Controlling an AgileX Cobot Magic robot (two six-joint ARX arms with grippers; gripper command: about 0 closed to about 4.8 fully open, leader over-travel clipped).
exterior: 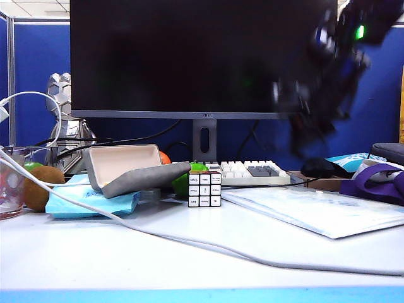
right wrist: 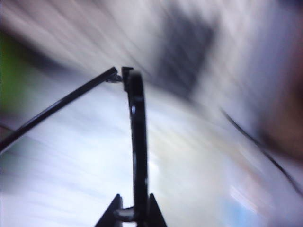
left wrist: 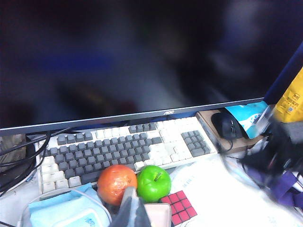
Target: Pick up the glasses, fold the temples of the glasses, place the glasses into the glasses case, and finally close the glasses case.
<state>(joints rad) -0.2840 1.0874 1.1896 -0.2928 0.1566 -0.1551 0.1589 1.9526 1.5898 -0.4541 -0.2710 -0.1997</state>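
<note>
Right gripper point(right wrist: 133, 215) raised in front of the monitor point(exterior: 189, 57) on the right, blurred in the exterior view; narrowed on the frame of the glasses point(right wrist: 136, 142), one of the temples point(right wrist: 57, 108) spread outward. Left gripper point(left wrist: 135, 210) fully closed, holding nothing, high above the table. Case lying open on the blue tissue packet point(exterior: 88, 203), left of the Rubik's cube point(exterior: 204, 189).

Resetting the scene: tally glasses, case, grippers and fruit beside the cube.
glasses, in the right gripper, raised at right: 1
glasses case, open: 1
grippers, left gripper shut high above the table: 2
fruit, one orange-red, one green: 2
Total: 6
</note>
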